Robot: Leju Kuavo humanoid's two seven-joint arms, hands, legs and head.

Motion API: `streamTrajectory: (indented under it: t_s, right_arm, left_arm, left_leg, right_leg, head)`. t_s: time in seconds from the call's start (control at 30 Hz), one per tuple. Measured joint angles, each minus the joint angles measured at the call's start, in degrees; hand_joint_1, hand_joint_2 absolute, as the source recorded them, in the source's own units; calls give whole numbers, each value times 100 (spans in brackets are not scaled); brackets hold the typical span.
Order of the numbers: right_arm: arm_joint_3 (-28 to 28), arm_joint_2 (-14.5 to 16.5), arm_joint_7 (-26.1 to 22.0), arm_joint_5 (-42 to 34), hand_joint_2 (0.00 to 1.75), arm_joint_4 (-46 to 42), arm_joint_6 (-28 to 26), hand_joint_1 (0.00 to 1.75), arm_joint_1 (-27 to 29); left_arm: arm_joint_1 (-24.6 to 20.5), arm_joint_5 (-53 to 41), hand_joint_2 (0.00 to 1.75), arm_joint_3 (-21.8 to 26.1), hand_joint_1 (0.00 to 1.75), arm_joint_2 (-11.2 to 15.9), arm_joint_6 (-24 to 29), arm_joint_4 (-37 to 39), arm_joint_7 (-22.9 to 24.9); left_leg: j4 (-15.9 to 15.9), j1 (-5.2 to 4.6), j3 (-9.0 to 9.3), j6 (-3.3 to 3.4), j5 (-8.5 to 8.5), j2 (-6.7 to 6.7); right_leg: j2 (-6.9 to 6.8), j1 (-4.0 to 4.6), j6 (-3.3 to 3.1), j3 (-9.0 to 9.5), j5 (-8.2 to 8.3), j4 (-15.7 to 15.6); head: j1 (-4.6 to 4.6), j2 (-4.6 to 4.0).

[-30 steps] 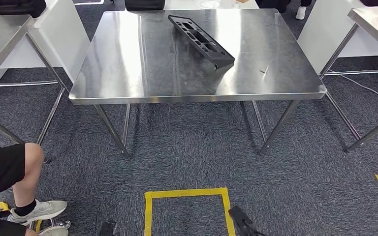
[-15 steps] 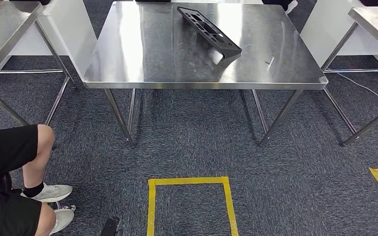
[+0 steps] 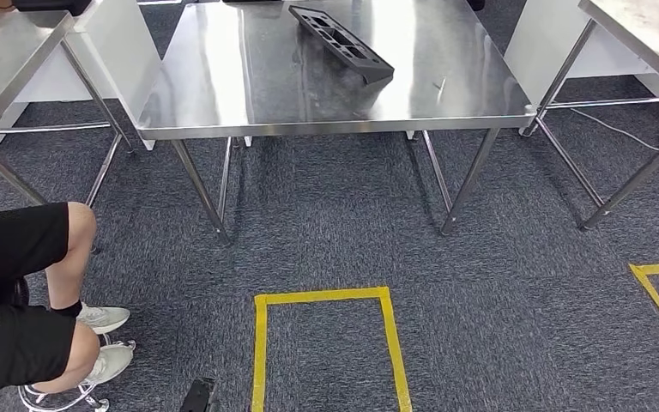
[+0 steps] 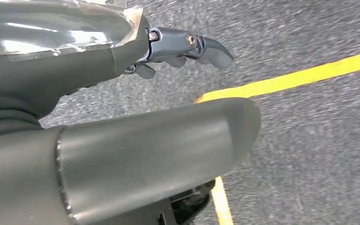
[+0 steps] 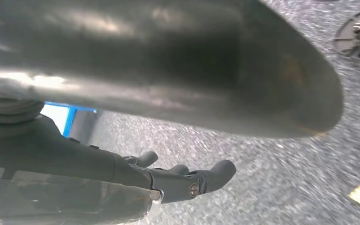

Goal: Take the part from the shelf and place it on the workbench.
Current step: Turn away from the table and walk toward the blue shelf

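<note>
Part (image 3: 341,41) on workbench (image 3: 223,103) | left hand (image 4: 122,70), right hand (image 5: 136,173) seemingly empty, well apart

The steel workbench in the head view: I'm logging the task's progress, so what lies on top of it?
On the workbench lies a black slotted part and, nearer the front edge, a small pale scrap. Its far edge is cut off.

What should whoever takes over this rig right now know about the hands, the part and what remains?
Left hand: holds nothing, fingers apart, hanging over the carpet.
Right hand: the same, nothing in it.
Black part: lies flat on the steel workbench, toward its far side.
Done: the part is on the bench.
Left: nothing visible of this job; a seated person is to the left on the floor side.
</note>
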Motion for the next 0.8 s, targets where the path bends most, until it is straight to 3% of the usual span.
streamTrajectory:
  t_s: [0.03,0.1,0.13,0.17,0.23,0.27,0.33,0.37,0.43,0.5,0.53,0.57,0.6,0.67,0.7,0.73,0.77,0.8]
  right_arm:
    - [0,2,-10,-2,0,-1,-6,0,5]
    - [0,7,-59,29,0,0,-35,0,18]
    - [1,10,-90,57,0,0,-53,0,24]
    - [2,13,-117,84,0,0,-67,0,28]
    - [7,21,-149,127,0,-1,-75,0,31]
    - [11,24,-157,144,0,-1,-74,0,31]
    - [23,28,-171,187,0,5,-65,0,36]
    - [29,28,-177,213,0,10,-55,0,40]
    - [43,34,-184,259,0,20,-17,0,47]
    - [60,43,-187,296,0,21,21,0,43]
    - [67,43,-187,306,0,21,29,0,42]
    - [73,42,-187,313,0,21,35,0,39]
    - [75,40,-187,316,0,21,35,0,38]
    - [78,39,-187,325,0,21,36,0,35]
    - [80,39,-187,330,0,20,36,0,27]
    - [83,40,-190,332,0,20,35,0,15]
    - [86,42,-194,333,0,19,34,0,4]
    - [90,45,-198,332,0,19,32,0,-3]
  left_arm:
    - [2,-18,0,1,0,0,0,-14,11]
    - [11,-60,0,4,0,0,7,-61,41]
    - [16,-82,0,13,0,-1,15,-94,55]
    - [20,-105,0,24,0,-2,24,-132,68]
    - [25,-142,0,62,0,-15,43,-211,87]
    - [30,-165,0,87,0,-24,52,-241,93]
    - [66,-213,0,155,0,-46,68,-285,108]
    - [89,-238,0,199,0,-56,73,-303,113]
    - [130,-269,0,288,0,-83,77,-346,117]
    - [165,-285,0,370,0,-108,83,-390,114]
    - [186,-288,0,406,0,-118,85,-403,113]
    - [206,-291,0,436,0,-123,87,-411,111]
    - [222,-293,0,461,0,-128,88,-413,111]
    - [237,-296,0,497,0,-135,89,-416,110]
    - [244,-299,0,512,0,-141,89,-432,108]
    - [251,-306,0,528,0,-147,90,-455,104]
    - [259,-314,0,552,0,-157,93,-481,101]
    - [271,-325,0,580,0,-169,96,-509,98]
  left_leg:
    - [306,1,-7,-12,-80,-3]
    - [426,7,212,-18,120,-2]
    - [177,14,468,-13,263,-2]
    - [-203,22,775,-5,303,-7]
    - [-966,12,1298,25,172,-33]
    - [-1171,-7,1405,43,85,-46]
    - [-1277,-30,1385,129,103,-44]
    - [-1290,-32,1326,192,158,-32]
    - [-1314,-21,1168,320,310,-2]
    - [-1309,-29,995,362,471,17]
    - [-1306,-30,900,358,553,28]
    - [-1301,-28,802,348,635,38]
    - [-1297,-23,700,333,717,47]
    - [-1287,-15,508,281,881,50]
    - [-1274,-19,433,244,953,47]
    - [-1264,-30,375,202,1027,46]
    - [-1263,-41,337,166,1100,49]
    - [-1272,-48,312,133,1170,54]
  right_leg:
    - [-2,9,5,-86,70,15]
    - [-7,15,33,-290,195,73]
    - [-7,13,53,-391,242,116]
    - [-7,17,77,-483,282,165]
    - [-10,37,152,-603,358,242]
    - [-14,43,196,-639,402,258]
    - [-21,41,282,-689,486,263]
    - [-15,35,296,-731,442,304]
    - [2,27,256,-876,67,643]
    - [16,18,214,-1045,-460,1346]
    - [20,14,242,-1081,-601,1685]
    - [22,4,303,-1053,-619,1904]
    - [22,-12,383,-947,-533,1946]
    - [23,-59,514,-437,-295,1421]
    - [27,-64,532,-68,-258,926]
    - [35,-59,503,238,-301,455]
    - [43,-44,454,433,-366,123]
    - [50,-19,401,510,-405,-45]
  head:
    - [0,0]
    - [-1,0]
    - [-2,0]
    - [-2,0]
    - [5,0]
    - [8,-1]
    - [12,-1]
    - [10,-1]
    - [21,-1]
    - [34,-1]
    - [34,0]
    - [35,0]
    - [34,0]
    - [34,-1]
    - [39,-1]
    - [41,-1]
    - [43,0]
    - [45,-1]
